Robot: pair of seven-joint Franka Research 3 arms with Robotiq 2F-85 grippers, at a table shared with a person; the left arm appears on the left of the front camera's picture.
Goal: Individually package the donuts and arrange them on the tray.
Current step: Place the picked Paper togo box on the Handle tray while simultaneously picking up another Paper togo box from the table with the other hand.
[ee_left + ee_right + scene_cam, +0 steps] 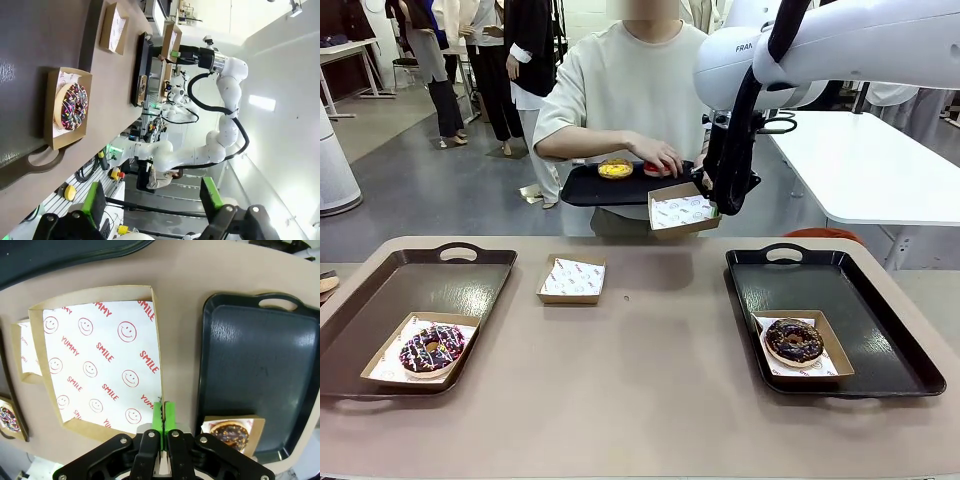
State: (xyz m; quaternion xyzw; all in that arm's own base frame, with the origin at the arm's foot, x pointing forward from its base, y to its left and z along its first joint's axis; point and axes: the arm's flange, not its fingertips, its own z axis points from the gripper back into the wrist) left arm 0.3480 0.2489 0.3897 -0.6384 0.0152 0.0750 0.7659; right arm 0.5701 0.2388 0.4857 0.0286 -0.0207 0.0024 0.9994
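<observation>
The right arm [840,40] is glossy white, all fat rounded shells, with black "FRAN" lettering [745,47] on one joint and a black cable [745,105] running toward the jaws. The right gripper [164,416] and left gripper [152,196] are black with bright green pads [169,414]. Silver screws [123,440] stud the linkages just behind the right jaws. The person [620,60] wears a cream short-sleeved tee [610,100].

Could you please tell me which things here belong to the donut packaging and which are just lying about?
Job: yellow donut, red donut, drizzled donut, chocolate donut; lined box in the shut right tool; spare box; left tray, right tray, person's tray.
Lying about: white side table; open left tool.
</observation>
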